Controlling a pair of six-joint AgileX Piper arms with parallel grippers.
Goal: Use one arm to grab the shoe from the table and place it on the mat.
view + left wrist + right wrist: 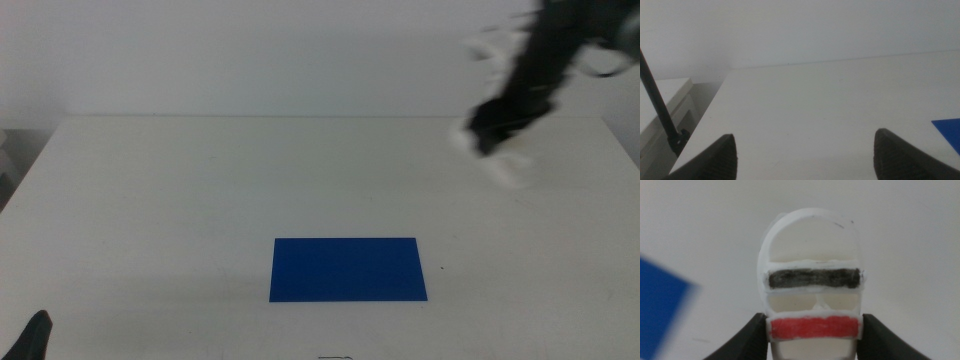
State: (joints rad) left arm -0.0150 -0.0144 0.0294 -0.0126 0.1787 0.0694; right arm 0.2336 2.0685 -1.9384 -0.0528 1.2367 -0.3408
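Observation:
The white sandal (812,275) with a black and a red strap sits between the jaws of my right gripper (812,335), which is shut on its sides. In the middle view the right arm (540,60) is blurred at the far right, and the gripper (492,135) holds the shoe (505,165) above the white table (200,190). The dark blue mat (348,269) lies flat near the table's front, left of and nearer than the shoe. A corner of the mat also shows in the right wrist view (657,305). My left gripper (805,155) is open and empty at the front left corner (30,338).
A blue corner of the mat (949,131) shows in the left wrist view. A thin black rod (657,107) stands beside the table's left edge. A white wall rises behind the table's far edge.

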